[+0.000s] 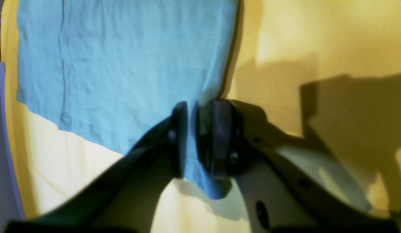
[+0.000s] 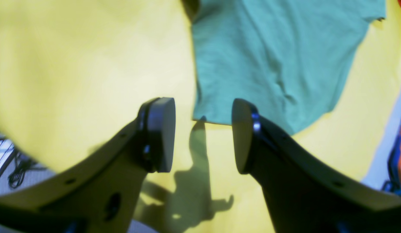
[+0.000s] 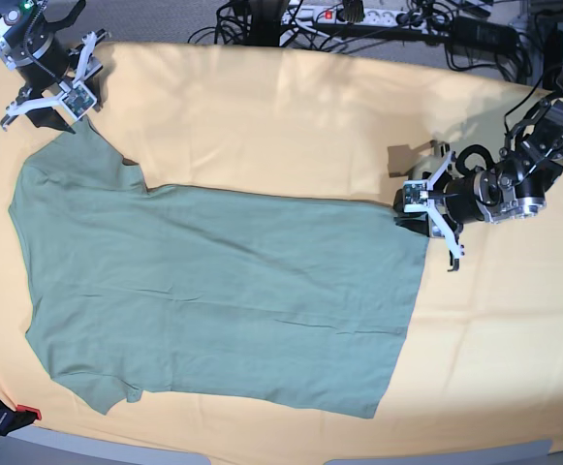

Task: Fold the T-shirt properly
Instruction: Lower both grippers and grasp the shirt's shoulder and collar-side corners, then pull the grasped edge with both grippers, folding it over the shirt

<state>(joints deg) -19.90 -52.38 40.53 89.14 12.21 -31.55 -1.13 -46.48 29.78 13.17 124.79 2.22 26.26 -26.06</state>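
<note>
Sage-green T-shirt (image 3: 213,291) spread flat; hem corner pinched.

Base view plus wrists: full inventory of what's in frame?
T-shirt: 1, sage green, spread flat mid-table, sleeves toward base view's left.
Cloth: 1, yellow-orange, under the T-shirt, covering the table.
Cables: several, dark, with a power strip, beyond the far edge.
Left gripper: 1, black, shut on the T-shirt's hem corner, base view's right.
Right gripper: 1, black, open, above the cloth at the sleeve, base view's top left.
</note>
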